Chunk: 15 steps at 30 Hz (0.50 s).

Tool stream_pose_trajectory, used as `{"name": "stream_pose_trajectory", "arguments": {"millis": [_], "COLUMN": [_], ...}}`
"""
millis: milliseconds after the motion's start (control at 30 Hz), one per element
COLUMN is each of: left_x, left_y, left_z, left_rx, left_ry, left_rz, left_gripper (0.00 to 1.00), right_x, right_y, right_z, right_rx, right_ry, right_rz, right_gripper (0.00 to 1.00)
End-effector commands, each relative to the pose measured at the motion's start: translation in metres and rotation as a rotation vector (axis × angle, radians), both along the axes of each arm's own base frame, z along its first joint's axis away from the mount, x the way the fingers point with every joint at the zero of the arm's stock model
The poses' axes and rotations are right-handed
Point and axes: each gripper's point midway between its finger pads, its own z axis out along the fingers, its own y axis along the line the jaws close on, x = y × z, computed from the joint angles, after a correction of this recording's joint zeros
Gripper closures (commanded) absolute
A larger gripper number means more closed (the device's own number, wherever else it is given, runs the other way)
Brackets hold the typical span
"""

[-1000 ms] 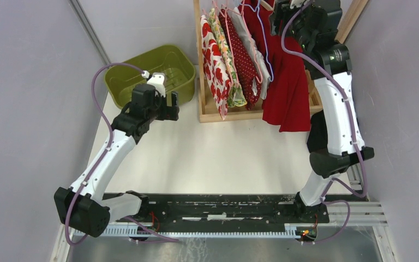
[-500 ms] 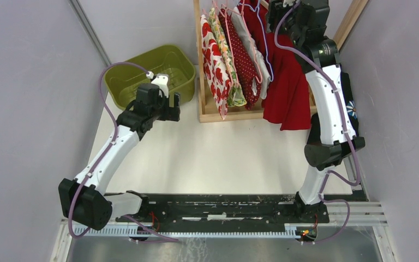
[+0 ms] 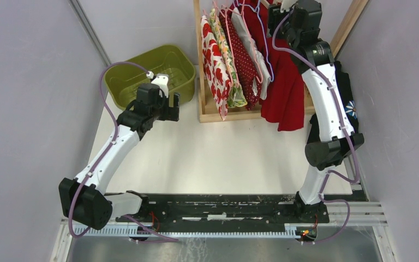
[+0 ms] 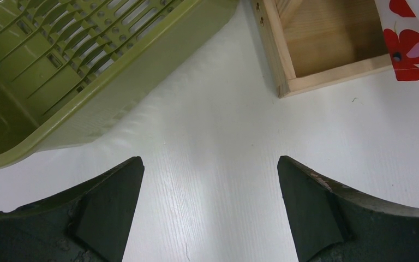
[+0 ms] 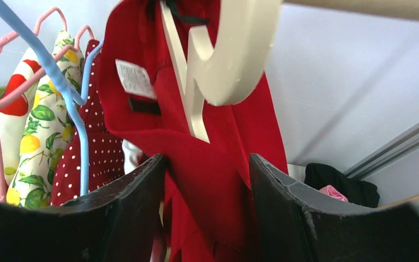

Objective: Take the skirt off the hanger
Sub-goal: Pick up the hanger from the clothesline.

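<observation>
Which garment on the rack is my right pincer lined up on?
The plain red skirt on the cream hanger: its fabric sits between the open jaws of the right pincer. The other garments are printed or pale.

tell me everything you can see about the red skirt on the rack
Plain red cloth, soft and draped: the red skirt is the rightmost garment on the wooden rack, hanging from a cream hanger. In the top view its hem reaches past the rack's front edge. The right wrist view shows a white label and a dark tab inside its waist. A fold lies between the open fingers of the right tool; contact is unclear.
</observation>
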Motion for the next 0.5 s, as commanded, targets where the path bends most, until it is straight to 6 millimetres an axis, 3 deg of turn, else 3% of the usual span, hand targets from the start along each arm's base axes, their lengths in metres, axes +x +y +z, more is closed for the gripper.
{"name": "stream_pose_trajectory", "arguments": {"millis": [0,133,467], "left_x": [0.0101,0.0105,0.0080], "left_y": [0.0031,0.0022,0.0047], "left_z": [0.0235,0.0251,0.0230], "left_rx": [0.035,0.031,0.036], "left_ry": [-0.077,-0.080,-0.077], "left_rz": [-0.014,-0.017,-0.008], "left_gripper": [0.00,0.00,0.00], "right_x": [-0.0098,-0.0141,-0.0164], "right_y": [-0.0086,-0.0115,-0.0158], "right_z": [-0.0057,-0.0146,-0.0135], "right_rx": [-0.010,-0.026,-0.043], "right_ry": [0.025,0.051,0.051], "right_rz": [-0.026,-0.033,-0.045], "right_gripper": [0.36,0.36,0.38]}}
